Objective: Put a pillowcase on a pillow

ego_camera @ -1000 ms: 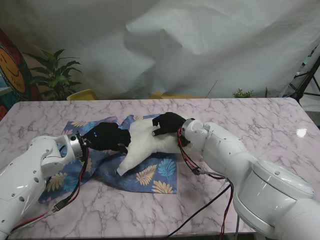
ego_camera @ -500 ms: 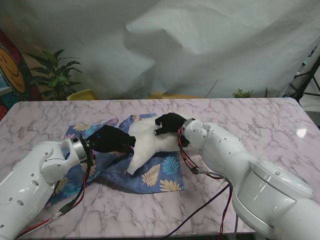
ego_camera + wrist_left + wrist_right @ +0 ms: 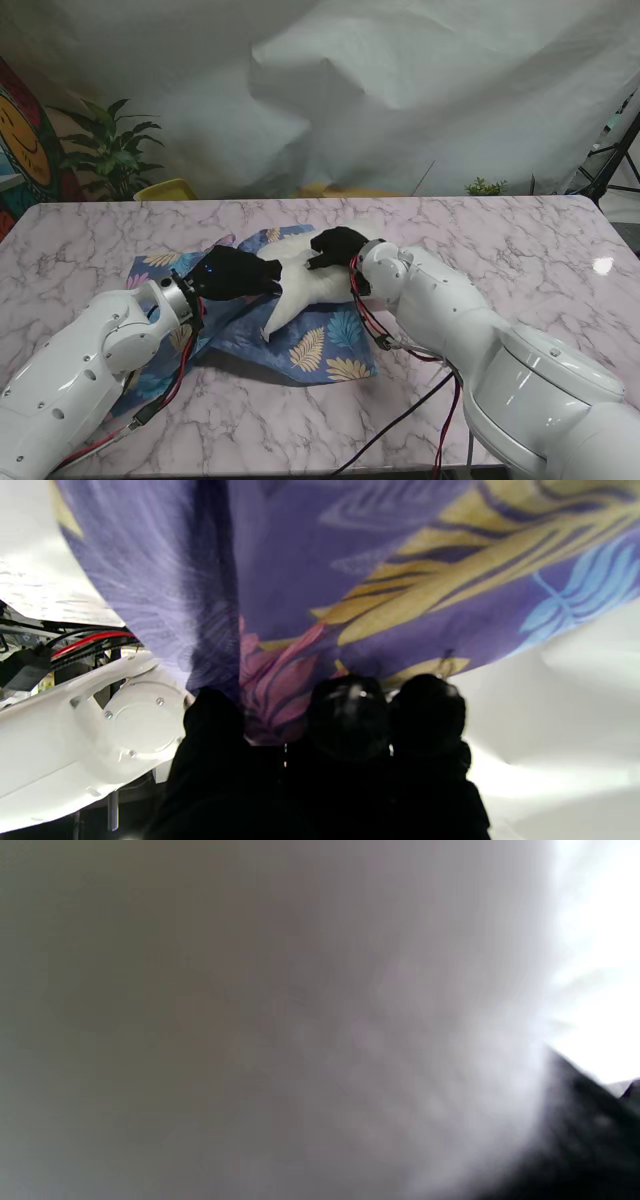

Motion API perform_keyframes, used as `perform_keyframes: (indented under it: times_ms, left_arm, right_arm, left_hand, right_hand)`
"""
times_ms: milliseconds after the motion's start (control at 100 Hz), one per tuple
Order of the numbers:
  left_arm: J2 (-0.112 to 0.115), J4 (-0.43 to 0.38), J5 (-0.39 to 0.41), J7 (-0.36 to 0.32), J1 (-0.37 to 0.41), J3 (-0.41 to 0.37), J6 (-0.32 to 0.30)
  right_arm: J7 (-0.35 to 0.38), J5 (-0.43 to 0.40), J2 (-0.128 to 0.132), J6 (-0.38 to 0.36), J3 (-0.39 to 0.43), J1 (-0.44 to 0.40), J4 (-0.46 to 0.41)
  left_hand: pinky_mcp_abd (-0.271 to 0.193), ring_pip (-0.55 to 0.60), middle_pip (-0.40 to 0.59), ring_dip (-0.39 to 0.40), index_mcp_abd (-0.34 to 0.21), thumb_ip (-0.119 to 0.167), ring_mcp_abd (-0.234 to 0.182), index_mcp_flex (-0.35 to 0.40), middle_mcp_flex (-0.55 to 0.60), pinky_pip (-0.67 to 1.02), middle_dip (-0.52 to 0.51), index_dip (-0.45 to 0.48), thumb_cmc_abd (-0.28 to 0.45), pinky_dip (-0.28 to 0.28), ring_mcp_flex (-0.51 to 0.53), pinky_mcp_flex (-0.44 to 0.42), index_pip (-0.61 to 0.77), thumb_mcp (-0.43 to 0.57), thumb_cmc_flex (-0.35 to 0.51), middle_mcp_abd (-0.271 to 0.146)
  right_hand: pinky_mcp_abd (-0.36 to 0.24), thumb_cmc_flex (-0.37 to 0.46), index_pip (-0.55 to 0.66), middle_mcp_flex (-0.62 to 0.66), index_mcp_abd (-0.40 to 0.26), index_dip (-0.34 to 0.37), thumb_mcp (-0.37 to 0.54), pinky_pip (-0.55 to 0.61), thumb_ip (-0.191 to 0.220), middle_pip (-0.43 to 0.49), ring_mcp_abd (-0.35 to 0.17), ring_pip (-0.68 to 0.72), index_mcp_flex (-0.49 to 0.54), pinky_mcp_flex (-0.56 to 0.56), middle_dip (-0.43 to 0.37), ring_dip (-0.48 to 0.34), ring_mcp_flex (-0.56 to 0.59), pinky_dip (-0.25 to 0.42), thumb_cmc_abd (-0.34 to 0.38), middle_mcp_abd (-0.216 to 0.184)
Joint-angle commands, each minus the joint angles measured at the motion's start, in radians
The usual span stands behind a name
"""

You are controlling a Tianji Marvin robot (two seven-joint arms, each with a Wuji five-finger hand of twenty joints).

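A white pillow (image 3: 305,285) lies on a blue pillowcase (image 3: 310,350) printed with yellow and blue leaves, near the middle of the marble table (image 3: 520,240). My left hand (image 3: 235,275), in a black glove, is shut on an edge of the pillowcase at the pillow's left side, and the cloth is bunched there. In the left wrist view the gloved fingers (image 3: 345,720) pinch the purple-blue fabric (image 3: 350,570). My right hand (image 3: 335,247) rests on the far end of the pillow with its fingers curled into it. The right wrist view shows mostly blurred white pillow (image 3: 300,1015).
Red and black cables (image 3: 400,345) run from the right arm across the table toward me. A potted plant (image 3: 110,150) and a yellow object (image 3: 165,188) stand beyond the table's far left edge. A white sheet hangs behind.
My left hand has moved right, dragging the pillowcase edge toward the pillow; the cloth has shifted right but the pillow's left part still lies uncovered on top of it. The right hand has stayed on the pillow.
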Motion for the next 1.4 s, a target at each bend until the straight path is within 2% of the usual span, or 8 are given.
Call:
perform_keyframes:
  times_ms: [0, 150, 550, 720, 870, 930, 1060, 1390]
  left_arm:
    - [-0.012, 0.031, -0.021, -0.032, -0.032, 0.019, 0.007]
    - [-0.025, 0.085, -0.124, -0.051, -0.053, 0.052, 0.014]
    - [-0.014, -0.025, -0.257, -0.193, 0.045, -0.009, -0.068]
    - [-0.002, -0.120, -0.188, -0.229, 0.097, -0.060, -0.054]
    - [-0.001, -0.149, -0.075, -0.211, 0.099, -0.038, 0.060]
    - [-0.002, -0.150, -0.059, -0.204, 0.095, -0.014, 0.125]
    - [-0.011, -0.126, -0.045, -0.161, 0.077, 0.048, 0.239]
    - [-0.027, -0.100, 0.019, -0.075, 0.039, 0.141, 0.467]
  right_arm:
    - [-0.003, -0.009, 0.027, 0.028, 0.000, -0.041, -0.074]
    - [-0.009, -0.031, 0.066, 0.125, -0.004, -0.072, -0.173]
    - [-0.003, 0.039, -0.012, 0.247, 0.045, -0.039, -0.051]
    - [-0.001, 0.050, -0.020, 0.268, 0.055, -0.035, -0.045]
    - [-0.009, 0.050, -0.024, 0.292, 0.046, -0.042, -0.063]
    - [-0.014, 0.050, -0.023, 0.303, 0.041, -0.047, -0.079]
    - [-0.021, 0.055, -0.011, 0.338, 0.041, -0.064, -0.131]
    - [-0.033, 0.057, 0.050, 0.369, 0.061, -0.130, -0.285]
  left_hand:
    - [0.014, -0.040, 0.140, -0.011, 0.016, 0.047, -0.039, -0.038, 0.081, 0.041, 0.003, -0.013, 0.032, -0.021, 0.024, 0.027, -0.002, 0.048, 0.011, 0.031]
    - [0.028, -0.048, 0.145, -0.010, 0.039, 0.062, -0.026, -0.030, 0.088, 0.041, -0.004, -0.037, 0.025, -0.030, 0.024, 0.029, -0.008, 0.064, -0.004, 0.033]
    - [0.022, -0.047, 0.161, 0.002, 0.064, 0.095, 0.008, 0.008, 0.112, 0.071, -0.004, -0.106, 0.004, -0.015, 0.023, -0.005, -0.013, 0.098, -0.062, -0.001]
    - [0.038, -0.093, 0.112, -0.004, 0.085, 0.118, 0.058, 0.043, 0.114, 0.045, -0.033, -0.179, -0.043, -0.016, 0.001, -0.035, -0.012, 0.115, -0.099, 0.007]
    - [0.095, -0.328, -0.123, 0.029, 0.030, 0.122, 0.150, 0.003, -0.005, -0.145, -0.044, -0.188, -0.034, 0.006, -0.184, -0.183, -0.020, 0.117, -0.124, -0.064]
    - [0.132, -0.438, -0.231, 0.027, 0.008, 0.123, 0.220, -0.006, -0.107, -0.237, -0.052, -0.189, -0.034, 0.003, -0.289, -0.258, -0.023, 0.117, -0.130, -0.019]
    - [0.131, -0.622, -0.449, -0.010, 0.029, 0.135, 0.191, 0.029, -0.392, -0.311, -0.152, -0.194, -0.049, 0.013, -0.447, -0.317, -0.021, 0.126, -0.136, 0.009]
    - [0.060, -0.706, -0.435, -0.047, 0.149, 0.159, 0.161, 0.102, -0.481, -0.345, -0.177, -0.218, -0.095, 0.011, -0.558, -0.343, -0.014, 0.151, -0.088, 0.035]
  right_hand:
    - [-0.438, 0.068, 0.022, 0.111, 0.041, 0.028, 0.029, 0.256, 0.060, 0.108, -0.052, 0.096, 0.048, 0.072, -0.004, 0.019, 0.004, 0.017, 0.124, -0.033]
    - [-0.440, 0.083, 0.018, 0.112, 0.073, 0.027, 0.029, 0.258, 0.066, 0.129, -0.054, 0.103, 0.068, 0.073, -0.004, 0.022, 0.004, 0.020, 0.118, -0.040]
    - [-0.420, 0.113, 0.011, 0.111, 0.131, 0.054, 0.034, 0.258, 0.073, 0.164, -0.032, 0.116, 0.090, 0.076, -0.011, 0.024, 0.003, 0.049, 0.114, -0.032]
    - [-0.415, 0.119, 0.009, 0.111, 0.143, 0.061, 0.037, 0.258, 0.073, 0.171, -0.028, 0.119, 0.095, 0.077, -0.013, 0.024, 0.003, 0.056, 0.109, -0.030]
    - [-0.413, 0.123, 0.005, 0.111, 0.152, 0.066, 0.041, 0.258, 0.074, 0.176, -0.026, 0.121, 0.103, 0.077, -0.014, 0.024, 0.003, 0.061, 0.105, -0.031]
    - [-0.413, 0.125, 0.004, 0.111, 0.154, 0.067, 0.042, 0.258, 0.075, 0.176, -0.026, 0.121, 0.105, 0.077, -0.015, 0.023, 0.003, 0.062, 0.103, -0.030]
    - [-0.412, 0.129, 0.000, 0.111, 0.166, 0.069, 0.045, 0.258, 0.075, 0.179, -0.026, 0.121, 0.111, 0.078, -0.017, 0.023, 0.003, 0.064, 0.098, -0.030]
    - [-0.405, 0.134, -0.011, 0.111, 0.178, 0.073, 0.047, 0.258, 0.076, 0.184, -0.020, 0.121, 0.119, 0.077, -0.022, 0.021, 0.002, 0.067, 0.092, -0.027]
